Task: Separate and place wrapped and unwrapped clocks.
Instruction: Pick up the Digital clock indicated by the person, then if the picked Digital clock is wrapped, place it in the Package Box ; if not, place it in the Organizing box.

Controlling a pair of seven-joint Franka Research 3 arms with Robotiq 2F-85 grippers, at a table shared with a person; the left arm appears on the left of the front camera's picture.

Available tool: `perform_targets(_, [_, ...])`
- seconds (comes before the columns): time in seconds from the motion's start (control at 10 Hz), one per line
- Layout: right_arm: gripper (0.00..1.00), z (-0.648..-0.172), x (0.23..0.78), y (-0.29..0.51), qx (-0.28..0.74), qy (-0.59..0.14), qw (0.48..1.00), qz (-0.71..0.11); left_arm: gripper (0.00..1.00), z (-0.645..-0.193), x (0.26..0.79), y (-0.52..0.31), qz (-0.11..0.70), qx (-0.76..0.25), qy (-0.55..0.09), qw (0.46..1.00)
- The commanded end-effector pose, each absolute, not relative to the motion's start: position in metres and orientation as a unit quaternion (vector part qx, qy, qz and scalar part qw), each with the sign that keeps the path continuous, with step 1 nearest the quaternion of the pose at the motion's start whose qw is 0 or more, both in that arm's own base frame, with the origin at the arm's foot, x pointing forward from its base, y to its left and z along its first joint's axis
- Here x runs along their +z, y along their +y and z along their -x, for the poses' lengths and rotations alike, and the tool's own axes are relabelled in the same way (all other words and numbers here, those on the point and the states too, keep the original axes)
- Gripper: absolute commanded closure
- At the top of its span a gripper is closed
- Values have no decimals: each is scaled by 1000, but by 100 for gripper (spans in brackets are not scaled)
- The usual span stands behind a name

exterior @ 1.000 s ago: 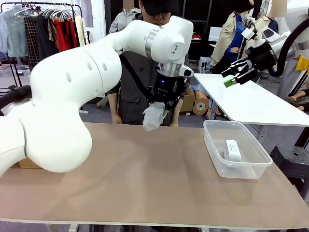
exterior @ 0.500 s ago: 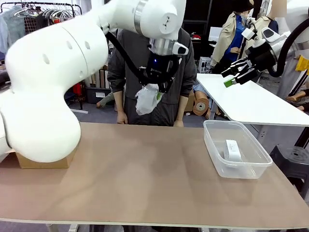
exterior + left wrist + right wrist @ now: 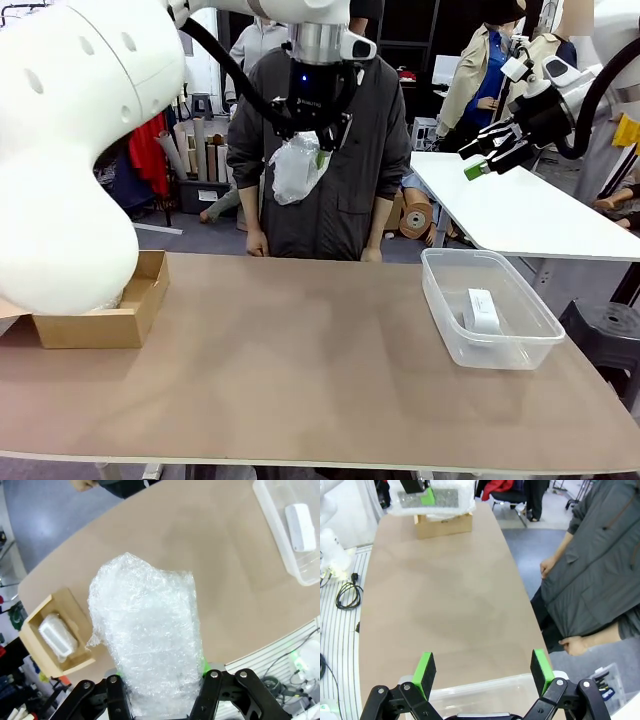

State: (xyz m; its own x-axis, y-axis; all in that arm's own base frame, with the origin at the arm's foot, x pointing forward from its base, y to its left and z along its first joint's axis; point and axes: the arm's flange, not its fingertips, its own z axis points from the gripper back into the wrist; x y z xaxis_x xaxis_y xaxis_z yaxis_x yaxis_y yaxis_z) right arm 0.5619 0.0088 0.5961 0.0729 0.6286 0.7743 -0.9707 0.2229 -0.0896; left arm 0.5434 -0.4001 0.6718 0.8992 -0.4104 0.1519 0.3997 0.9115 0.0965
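front view, left gripper [image 3: 312, 135]: top centre of the frame, clamped on a wrapped clock [image 3: 297, 168] that dangles in front of the person's jacket [image 3: 340, 170], well above the table [image 3: 300, 370].
front view, what changed: a second ago that bundle hung low, just over the far table edge at mid-frame; now it has been lifted high and slightly left, and the arm has swung up enough to uncover the cardboard box [image 3: 100, 315] at the left edge.
front view, tub: the clear tub [image 3: 500, 350] at right holds the bare clock [image 3: 481, 310], same as before.
left wrist view: the fingers pinch the crinkly bundle at bottom centre; the box at lower left already has another wrapped clock [image 3: 57, 636] in it; the tub with the bare one sits upper right.
right wrist view, right gripper [image 3: 482, 672]: jaws spread wide and empty, hovering over the tub rim at the bottom of the frame; the box shows at the top.
meaning for the task: i'd guess this is the carry toward the box, the last piece to sort.
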Motion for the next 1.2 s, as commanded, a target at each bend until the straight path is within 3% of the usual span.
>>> perform_targets(0.0, [0,-560,597,9,579,-363,691,-237,100,-467,594,-355,-15,-194,-91,977])
perform_targets(0.1, [0,-560,597,9,579,-363,691,-237,100,-543,672,-400,-31,-208,-85,974])
perform_targets(1.1, [0,-560,597,9,579,-363,691,-237,100,-543,672,-400,-31,-208,-85,974])
